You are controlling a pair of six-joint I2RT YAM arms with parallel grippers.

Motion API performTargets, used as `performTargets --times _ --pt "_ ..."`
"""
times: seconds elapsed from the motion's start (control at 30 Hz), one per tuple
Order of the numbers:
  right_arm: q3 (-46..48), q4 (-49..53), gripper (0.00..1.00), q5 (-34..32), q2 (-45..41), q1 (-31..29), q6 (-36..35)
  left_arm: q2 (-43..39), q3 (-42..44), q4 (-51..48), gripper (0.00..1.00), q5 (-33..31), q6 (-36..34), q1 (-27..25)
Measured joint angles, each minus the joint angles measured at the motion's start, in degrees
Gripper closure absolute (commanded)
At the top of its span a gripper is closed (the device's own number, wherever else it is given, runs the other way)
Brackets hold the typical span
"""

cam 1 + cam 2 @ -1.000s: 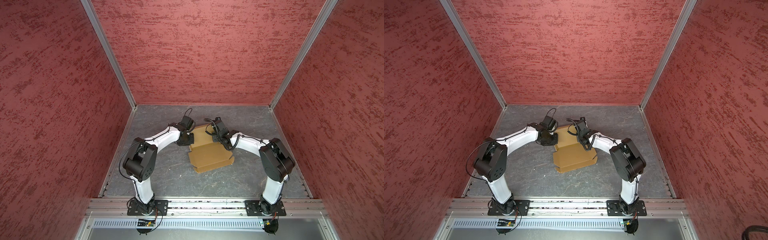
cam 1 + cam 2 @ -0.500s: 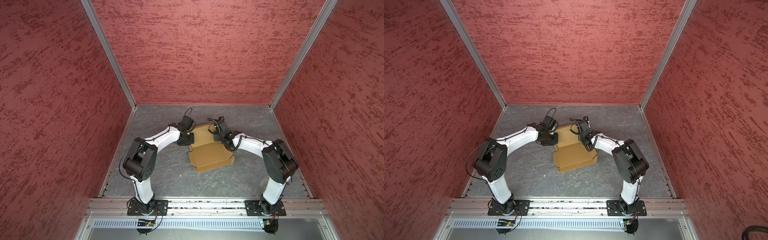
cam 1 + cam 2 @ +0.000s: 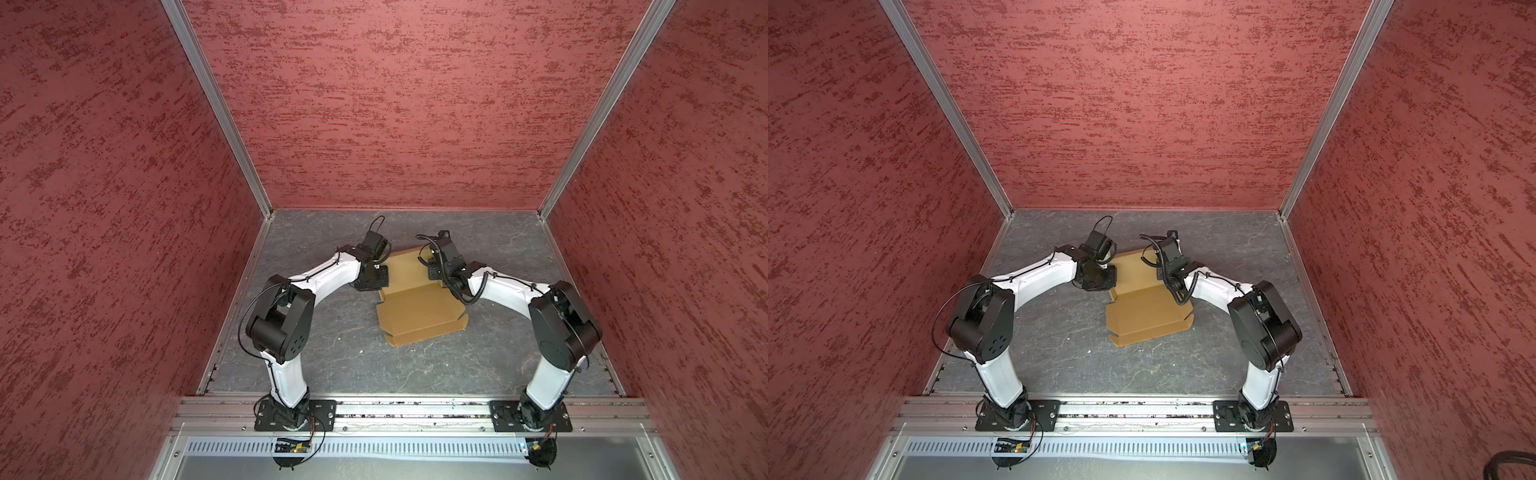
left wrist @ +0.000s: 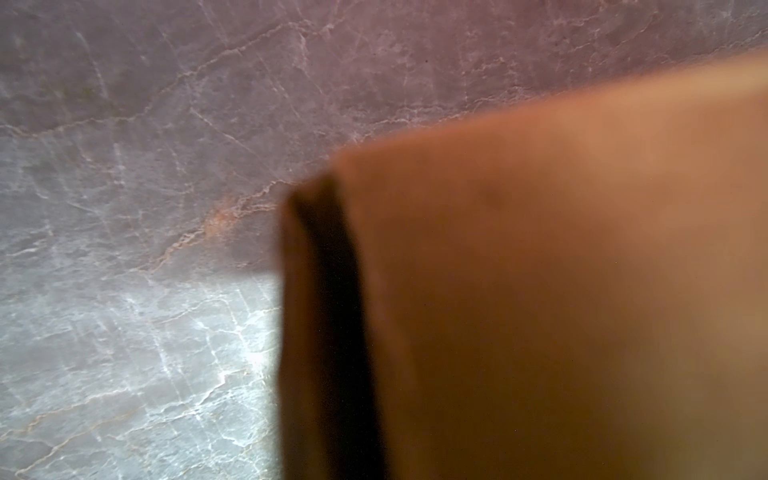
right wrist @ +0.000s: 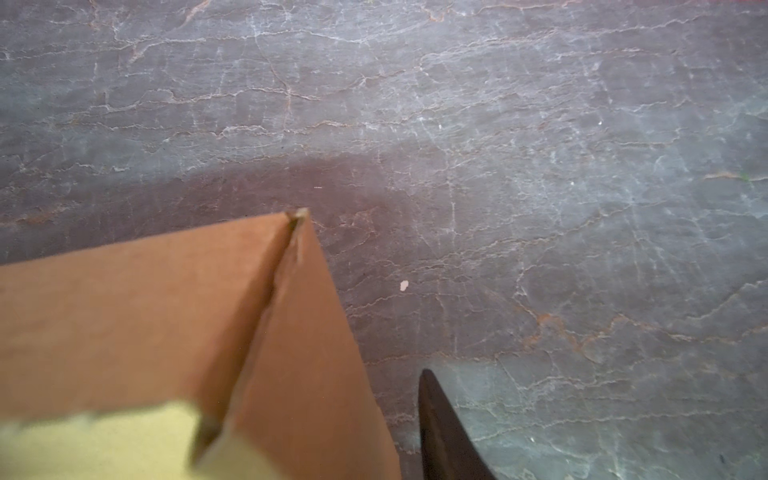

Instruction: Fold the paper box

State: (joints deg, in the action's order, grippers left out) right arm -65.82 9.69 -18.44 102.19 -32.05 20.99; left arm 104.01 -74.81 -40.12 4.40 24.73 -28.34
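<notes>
The paper box [image 3: 419,311] [image 3: 1148,309] is tan cardboard lying mid-table, its far panel [image 3: 409,266] between the two grippers. My left gripper [image 3: 374,278] [image 3: 1100,280] sits at that panel's left edge, shut on the cardboard. In the left wrist view, blurred cardboard [image 4: 540,291] covers the right side and hides the fingers. My right gripper [image 3: 435,275] [image 3: 1163,274] is at the panel's right edge. In the right wrist view a folded corner of the box [image 5: 291,332] runs in between the jaws. One dark finger [image 5: 440,428] stands apart from it; the other is hidden. The gripper is open.
The grey marbled table [image 3: 332,353] is walled by red panels on three sides. A metal rail [image 3: 415,409] along the front edge carries both arm bases. Both elbows [image 3: 282,320] [image 3: 565,324] stand high beside the box.
The right gripper's jaws have widened off the cardboard, and the right arm has shifted slightly. The left arm and the box have stayed where they were.
</notes>
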Motion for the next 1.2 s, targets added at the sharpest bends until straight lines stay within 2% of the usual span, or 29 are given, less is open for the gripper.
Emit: performTargets --times 0.5,0.7,0.9,1.2 --pt "-0.3 0.0 0.81 -1.2 0.0 0.0 0.1 0.3 -0.2 0.6 1.00 0.4 -0.1 -0.1" --pt "-0.9 0.5 0.91 -1.3 0.0 -0.1 -0.3 0.4 -0.5 1.1 1.00 0.6 -0.2 -0.1" --pt "-1.3 1.3 0.97 -1.3 0.0 -0.1 -1.4 0.8 -1.8 0.7 1.00 0.2 -0.6 -0.1" --pt "-2.3 2.3 0.98 -1.3 0.8 0.0 -1.5 1.2 -3.4 -1.4 1.00 0.0 -0.8 0.0"
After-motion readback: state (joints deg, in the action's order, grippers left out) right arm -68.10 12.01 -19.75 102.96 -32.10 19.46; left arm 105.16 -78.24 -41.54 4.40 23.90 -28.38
